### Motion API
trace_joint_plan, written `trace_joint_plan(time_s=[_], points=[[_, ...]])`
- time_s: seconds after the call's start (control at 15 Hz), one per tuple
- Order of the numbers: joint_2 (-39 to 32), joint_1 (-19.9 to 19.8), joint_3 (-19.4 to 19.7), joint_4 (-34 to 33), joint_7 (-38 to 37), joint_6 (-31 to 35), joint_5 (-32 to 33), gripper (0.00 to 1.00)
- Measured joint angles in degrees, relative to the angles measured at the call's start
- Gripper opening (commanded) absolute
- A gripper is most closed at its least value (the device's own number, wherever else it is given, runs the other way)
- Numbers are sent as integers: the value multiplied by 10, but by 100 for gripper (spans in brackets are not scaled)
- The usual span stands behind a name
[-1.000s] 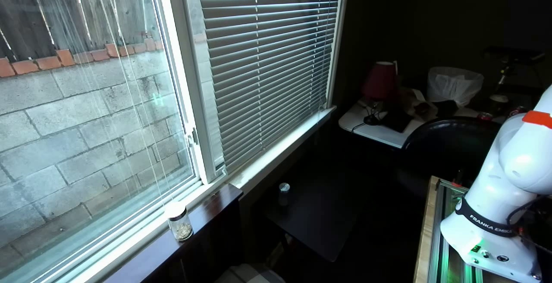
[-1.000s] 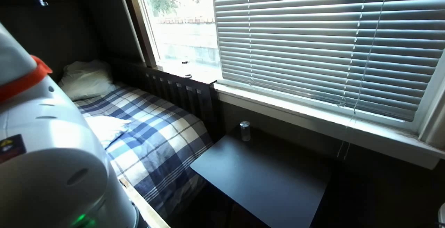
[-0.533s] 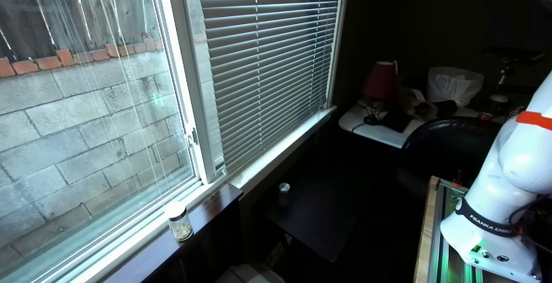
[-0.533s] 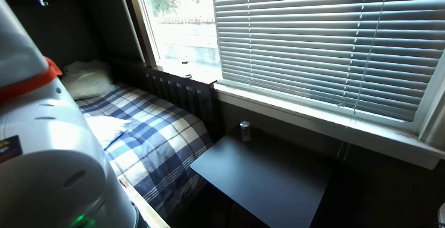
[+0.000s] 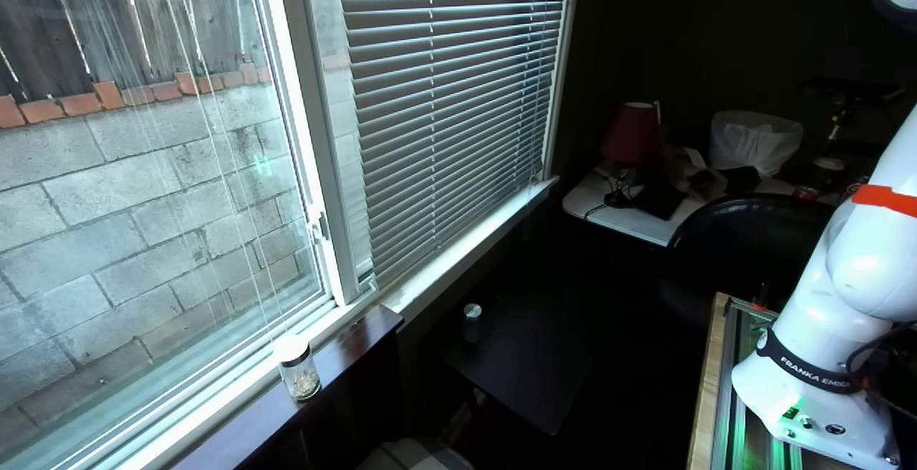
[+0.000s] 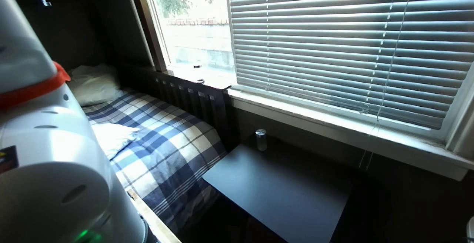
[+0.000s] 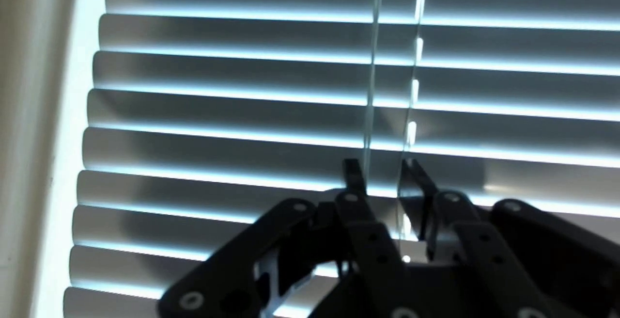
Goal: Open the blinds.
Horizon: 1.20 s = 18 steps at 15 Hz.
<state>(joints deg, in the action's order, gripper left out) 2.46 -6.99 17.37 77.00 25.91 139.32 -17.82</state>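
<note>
- Wide grey-white blinds (image 6: pixel 318 50) of thin horizontal slats are hung down nearly to the white sill (image 6: pixel 303 112).
- White, orange-red-banded robot arm (image 5: pixel 867 262) is partly shown in both exterior views.
- Black two-fingered gripper (image 7: pixel 381 175) is positioned before the slats, its fingers parted narrowly.
- Thin pale cords (image 7: pixel 372 66) are seen between the fingers; contact cannot be determined.

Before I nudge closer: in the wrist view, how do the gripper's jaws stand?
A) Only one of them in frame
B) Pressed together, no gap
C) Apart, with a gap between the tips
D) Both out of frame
C: in the wrist view the gripper has its jaws apart, with the blinds showing through the gap.
</note>
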Motion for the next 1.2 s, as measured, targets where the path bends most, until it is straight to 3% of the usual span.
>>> trace_joint_plan(time_s=[0.33,0.93,1.2], points=[[-2,-2,8,0,2,-7,-1,0],[17,-6,12,-21,2,-126,57,0],[28,-8,12,-7,18,-147,86,0]])
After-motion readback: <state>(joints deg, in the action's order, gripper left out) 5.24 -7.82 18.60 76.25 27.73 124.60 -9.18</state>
